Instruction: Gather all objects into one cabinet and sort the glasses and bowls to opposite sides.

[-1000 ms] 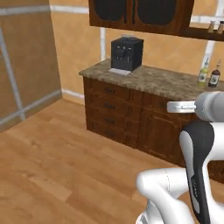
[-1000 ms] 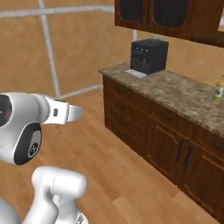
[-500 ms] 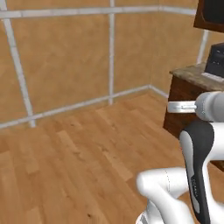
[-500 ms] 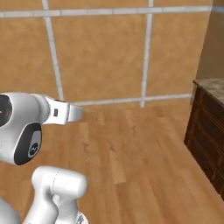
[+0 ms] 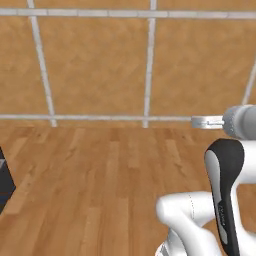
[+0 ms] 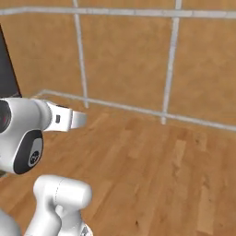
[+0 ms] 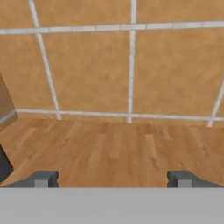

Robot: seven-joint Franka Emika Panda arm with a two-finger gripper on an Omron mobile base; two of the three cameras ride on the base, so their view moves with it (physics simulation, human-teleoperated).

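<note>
The cabinet, the glasses, the bowls and the other objects are all out of view. In the hand view my gripper [image 7: 113,180] is open, its two dark fingertips [image 7: 42,179] set far apart with nothing between them. It points level at a tiled wall [image 7: 131,65] across a stretch of wooden floor [image 7: 118,148]. My white arm [image 5: 225,200] rises at the right of the left base view, folded close to the base.
Orange-brown wall tiles with pale grout lines [image 5: 148,65] stand ahead, with wooden floor [image 5: 100,180] in front of them. A dark object [image 5: 4,185] pokes in at the left edge. A dark upright panel [image 6: 7,69] stands at the far left of the right base view.
The whole picture has swung: the base has turned, so the counter with the coffee machine and the wall cabinets slid out to the right. The arm's pose is unchanged and the gripper stays open.
</note>
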